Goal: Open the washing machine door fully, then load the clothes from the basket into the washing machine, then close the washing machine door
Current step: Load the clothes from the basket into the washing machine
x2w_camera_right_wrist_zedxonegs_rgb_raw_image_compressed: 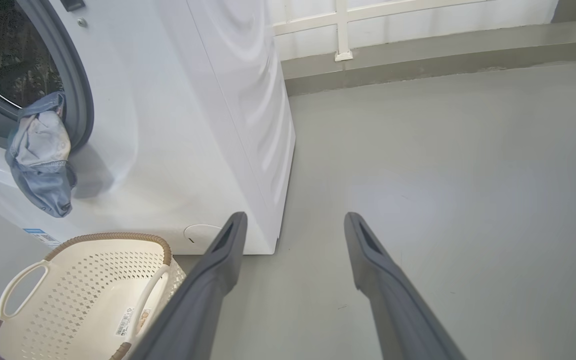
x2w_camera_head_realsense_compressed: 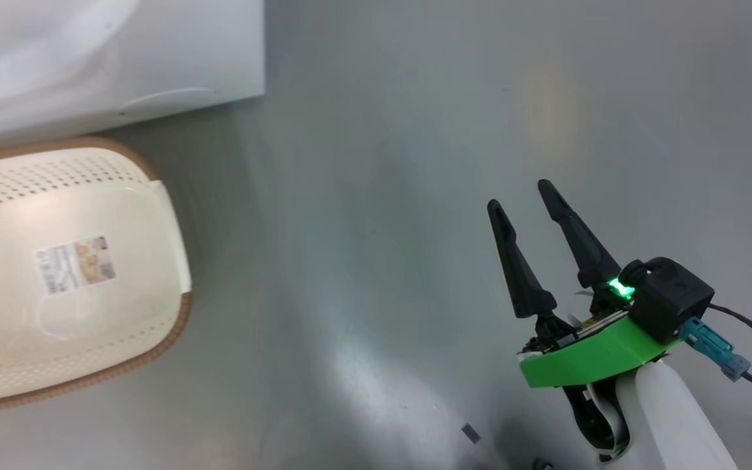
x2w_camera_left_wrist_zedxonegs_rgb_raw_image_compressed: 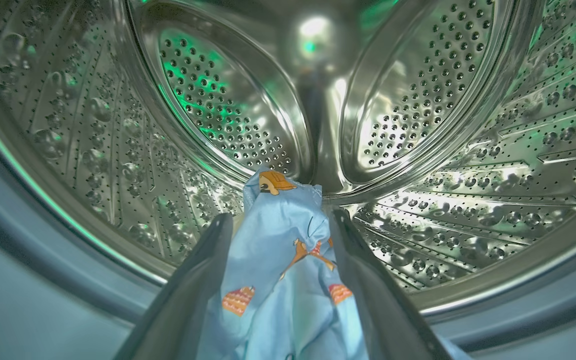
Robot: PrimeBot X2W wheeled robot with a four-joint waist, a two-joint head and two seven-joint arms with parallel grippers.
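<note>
The cream basket (x2w_camera_head_realsense_compressed: 173, 326) sits on the grey floor (x2w_camera_right_wrist_zedxonegs_rgb_raw_image_compressed: 443, 175), and the right gripper (x2w_camera_head_realsense_compressed: 519, 196) hangs above that floor with its fingers spread wide. Beyond, at the white washing machine (x2w_camera_right_wrist_zedxonegs_rgb_raw_image_compressed: 168, 125), light blue clothes (x2w_camera_left_wrist_zedxonegs_rgb_raw_image_compressed: 273, 280) with orange prints drape lengthwise over the seal. One end droops outside, and the other points into the steel drum (x2w_camera_left_wrist_zedxonegs_rgb_raw_image_compressed: 418, 100) between the left gripper's (x2w_camera_left_wrist_zedxonegs_rgb_raw_image_compressed: 279, 216) wide-apart fingers.

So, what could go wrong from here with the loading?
1. The light blue cloth with orange prints lies between the fingers of the open left pincer inside the perforated steel drum; pulling the arm back may drag it out.
2. A blue-grey cloth bundle hangs over the grey rubber seal down the front of the white washing machine; it may slip to the grey floor, or get trapped at closing.
</note>
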